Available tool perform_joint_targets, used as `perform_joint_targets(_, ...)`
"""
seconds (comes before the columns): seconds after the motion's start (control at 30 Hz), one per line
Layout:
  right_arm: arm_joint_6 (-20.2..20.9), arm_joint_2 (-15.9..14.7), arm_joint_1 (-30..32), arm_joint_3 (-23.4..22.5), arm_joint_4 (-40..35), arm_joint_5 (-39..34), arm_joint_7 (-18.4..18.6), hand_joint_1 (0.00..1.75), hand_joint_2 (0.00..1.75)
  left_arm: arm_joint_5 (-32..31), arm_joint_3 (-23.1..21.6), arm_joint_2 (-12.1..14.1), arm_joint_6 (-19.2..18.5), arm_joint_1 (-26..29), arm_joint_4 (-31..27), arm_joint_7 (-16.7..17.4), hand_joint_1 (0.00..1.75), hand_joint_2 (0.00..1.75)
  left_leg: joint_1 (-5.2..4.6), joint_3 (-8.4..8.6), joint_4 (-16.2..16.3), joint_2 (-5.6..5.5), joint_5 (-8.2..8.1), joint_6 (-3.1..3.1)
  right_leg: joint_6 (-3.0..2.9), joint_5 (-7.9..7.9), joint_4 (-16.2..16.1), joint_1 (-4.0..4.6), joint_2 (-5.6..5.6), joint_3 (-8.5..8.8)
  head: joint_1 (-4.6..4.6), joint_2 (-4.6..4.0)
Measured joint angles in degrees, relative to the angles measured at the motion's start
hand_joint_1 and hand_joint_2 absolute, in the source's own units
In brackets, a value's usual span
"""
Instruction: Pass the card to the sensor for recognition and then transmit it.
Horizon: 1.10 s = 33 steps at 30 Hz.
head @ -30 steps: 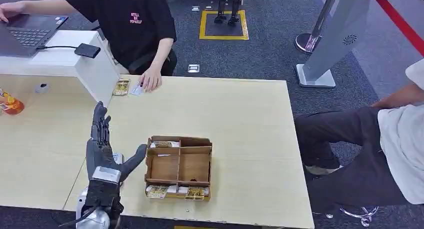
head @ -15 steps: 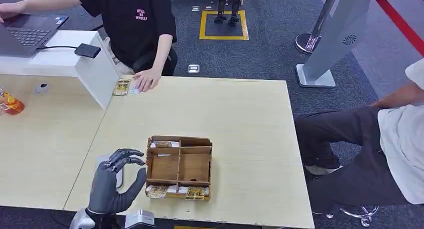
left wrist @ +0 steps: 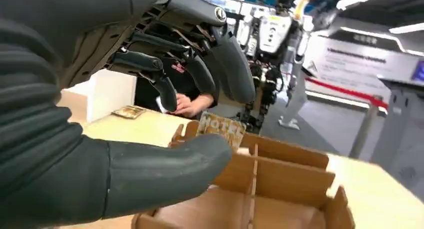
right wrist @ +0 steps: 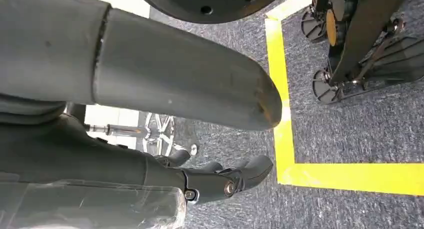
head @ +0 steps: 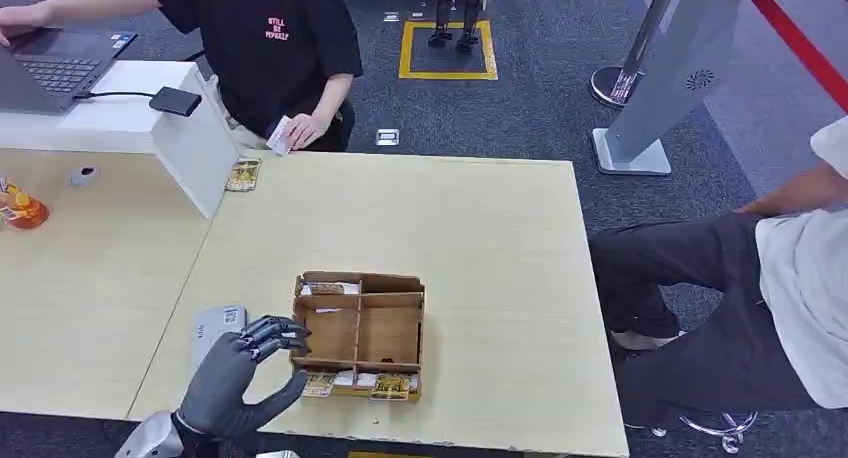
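While the left hand (head: 237, 370) hovers at the near left corner of the cardboard box (head: 358, 334), its fingers (head: 272, 330) are curled over the box's left wall and the thumb reaches along the front edge, with nothing held between them; in the left wrist view the same hand (left wrist: 150, 104) arches over the box (left wrist: 280, 169) with a clear gap between thumb and fingers. A card (left wrist: 220, 129) printed with gold letters reading "HOTEL" stands upright in the far compartment of the box, and more gold-patterned cards (head: 352, 382) lie in the front compartment, one of them just beside the thumb. The grey sensor (head: 214, 330) lies flat on the light wooden table (head: 480, 238) just left of the hand, with a small QR-style label on its top whose print is too small to read. Across the table a person in a black shirt (head: 265, 38), with pink lettering that is too blurred to make out, holds a white card (head: 280, 134) above the far edge, and another gold-patterned card (head: 242, 174) lies on the table beside a white stand (head: 190, 143). A laptop (head: 50, 68) sits at the far left. The right hand (right wrist: 150, 134) hangs over grey carpet marked with yellow tape (right wrist: 320, 174), its thumb well apart from the loosely bent fingers, holding nothing.
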Motion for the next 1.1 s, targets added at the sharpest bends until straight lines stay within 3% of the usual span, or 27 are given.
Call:
perform_joint_targets(0.07, 0.09, -0.04, -0.03, 0.0, 0.0, 0.09, 0.0, 0.0, 0.0, -0.26, -0.81, 1.07, -1.57, -1.0, 0.02, 0.2, 0.72, 1.75, 0.0, 0.0, 0.0, 0.0, 0.0, 0.0, 0.0, 0.0, 0.0, 0.0, 0.0, 0.0, 0.0, 0.0)
perform_joint_targets(0.23, 0.52, -0.2, -0.04, 0.0, 0.0, 0.22, 0.0, 0.0, 0.0, -0.48, -2.29, 3.21, -4.06, -2.93, 0.04, 0.33, 0.84, 1.75, 0.0, 0.0, 0.0, 0.0, 0.0, 0.0, 0.0, 0.0, 0.0, 0.0, 0.0, 0.0, 0.0, 0.0)
perform_joint_targets(0.33, 0.79, -0.37, -0.07, 0.0, 0.0, 0.35, 0.0, 0.0, 0.0, 0.4, -3.15, 4.5, -5.92, -4.15, 0.04, 0.22, 0.75, 1.75, 0.0, 0.0, 0.0, 0.0, 0.0, 0.0, 0.0, 0.0, 0.0, 0.0, 0.0, 0.0, 0.0, 0.0)
perform_joint_targets(0.67, 0.94, -0.83, -0.16, 0.0, 0.0, 0.35, 0.42, 0.0, 0.0, 0.96, -5.31, 6.97, -9.97, -7.62, 0.17, -0.09, 0.75, 1.75, 0.0, 0.0, 0.0, 0.0, 0.0, 0.0, 0.0, 0.0, 0.0, 0.0, 0.0, 0.0, 0.0, 0.0)
perform_joint_targets(0.83, 1.09, -1.11, -0.33, 0.02, 0.0, 0.37, 0.85, 0.0, 0.0, 2.1, -7.13, 8.48, -13.22, -10.13, 0.55, -0.2, 0.58, 1.75, 0.0, 0.0, 0.0, 0.0, 0.0, 0.0, 0.0, 0.0, 0.0, 0.0, 0.0, 0.01, -0.04, 0.0)
perform_joint_targets(1.03, 1.33, -1.4, -0.44, 0.02, 0.0, 0.54, 0.85, 0.0, 0.0, 3.1, -9.71, 10.34, -16.38, -12.87, 1.07, 0.0, 0.65, 1.75, 0.01, 0.0, 0.0, 0.01, 0.0, 0.0, -0.01, 0.01, 0.0, 0.0, 0.01, 0.0, -0.04, 0.0)
perform_joint_targets(1.1, 1.55, -1.46, -0.46, 0.02, 0.0, 0.72, 1.0, 0.0, 0.0, 3.41, -10.47, 10.75, -16.93, -13.52, 1.29, 0.15, 0.59, 1.75, 0.0, 0.0, 0.0, 0.01, 0.0, 0.0, -0.01, 0.01, 0.0, 0.0, 0.01, 0.0, -0.04, 0.0)
